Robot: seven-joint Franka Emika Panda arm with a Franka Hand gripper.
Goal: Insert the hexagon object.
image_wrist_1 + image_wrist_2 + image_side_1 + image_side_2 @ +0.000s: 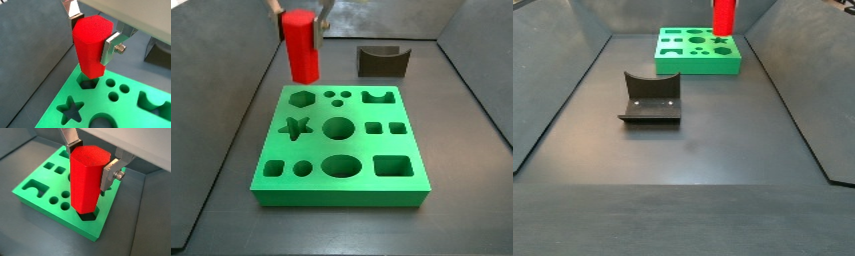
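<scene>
hexagon hanging right over its hole

your gripper [92, 163] is clamping the top of the hexagon object [87, 183] between its silver fingers [110, 174], so it's holding the piece, not empty. the long axis is running roughly straight down from the fingers, and in both wrist views the bottom end is sitting right at the hexagonal hole [87, 83] in the green board [338, 195]; can't tell if it's entering yet. it's looking bright red, tall, faceted.
</scene>
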